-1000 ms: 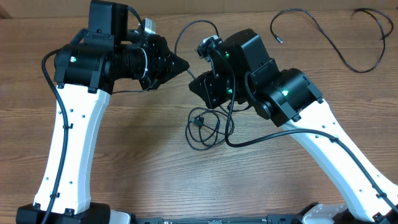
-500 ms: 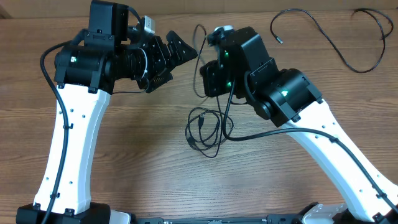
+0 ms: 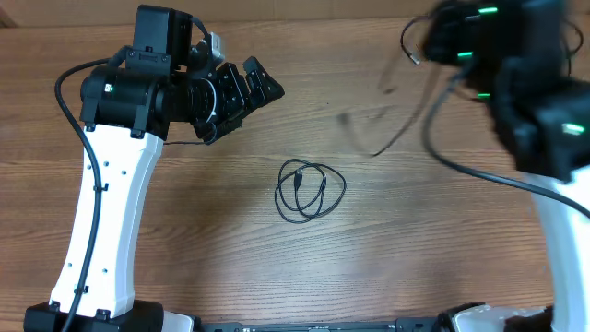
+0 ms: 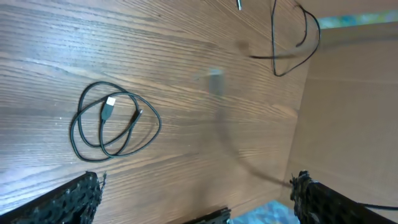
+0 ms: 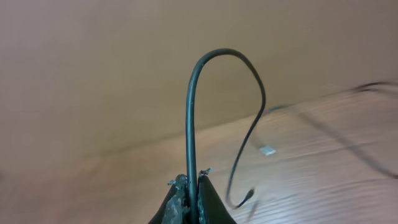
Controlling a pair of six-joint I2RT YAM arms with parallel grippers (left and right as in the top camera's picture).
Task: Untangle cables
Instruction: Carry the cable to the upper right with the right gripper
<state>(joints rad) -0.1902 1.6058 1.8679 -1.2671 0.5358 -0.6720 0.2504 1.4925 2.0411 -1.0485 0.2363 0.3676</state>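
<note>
R arm (image 3: 530, 92) + its cable (image 3: 406, 136): motion blur.

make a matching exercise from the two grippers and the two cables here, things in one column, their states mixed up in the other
Things
1. left gripper
2. right gripper
3. coiled cable
4. raised cable

States
a. pinched between shut fingers
b. lying loose on the table
c. open, holding nothing
d. shut on a cable

Pairs: 1-c, 2-d, 3-b, 4-a
</note>
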